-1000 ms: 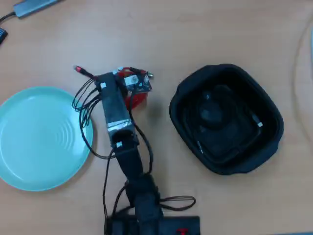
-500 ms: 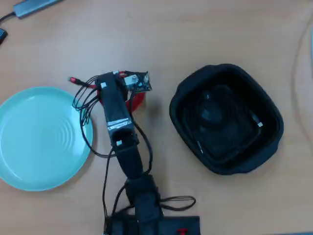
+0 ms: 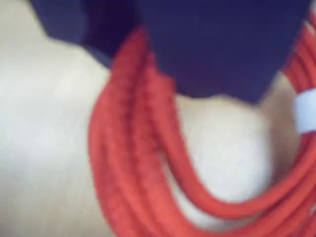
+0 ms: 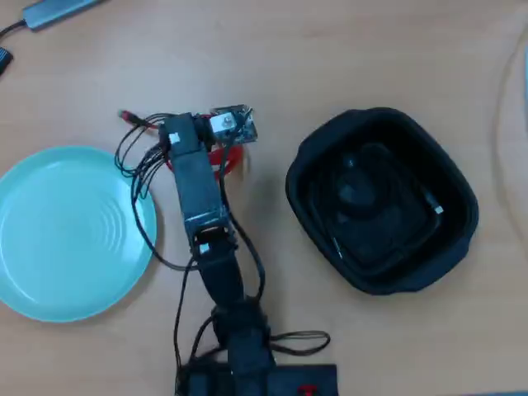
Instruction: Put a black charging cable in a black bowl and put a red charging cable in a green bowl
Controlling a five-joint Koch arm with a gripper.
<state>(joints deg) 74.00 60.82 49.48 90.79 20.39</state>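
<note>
- One red charging cable point(image 3: 148, 163) is in the gripper beside the green bowl point(image 4: 49, 280).
- Gripper point(image 3: 217, 74) sits over it; jaws closed on it.
- Black charging cable point(image 4: 363, 194) looks already inside black bowl point(image 4: 450, 247).

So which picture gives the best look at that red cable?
The wrist view: the red charging cable fills the frame, blurred, its loops and white tie plain, held in the gripper. In the overhead view only a red sliver peeks from under the arm.

Arm point(image 4: 198, 194) hides most of red charging cable point(image 4: 232, 159); black bowl point(image 4: 450, 239) perhaps holds cable.
</note>
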